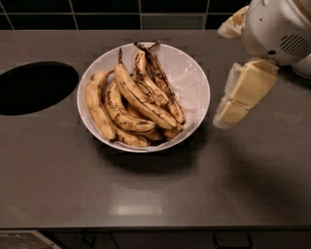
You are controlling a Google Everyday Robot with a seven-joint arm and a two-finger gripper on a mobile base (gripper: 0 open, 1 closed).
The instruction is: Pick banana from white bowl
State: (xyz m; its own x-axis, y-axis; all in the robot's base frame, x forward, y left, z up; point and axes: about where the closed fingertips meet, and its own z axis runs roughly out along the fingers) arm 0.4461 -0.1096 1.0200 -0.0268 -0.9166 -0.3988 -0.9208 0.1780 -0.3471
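The white bowl (192, 73) sits in the middle of the dark counter and holds several overripe bananas. The banana (142, 98) is the long, gently curved one lying on top, yellow with dark streaks, its thin dark stem pointing to the bowl's far rim. Other speckled bananas lie beside and under it. My gripper (227, 115) hangs over the counter just right of the bowl's right rim, above the surface, pointing down and left. It holds nothing and is apart from the bananas.
A round black hole (34, 87) is cut in the counter at the left. A dark tiled wall (107, 12) runs along the back. The counter's front edge (155, 228) is near the bottom of the view.
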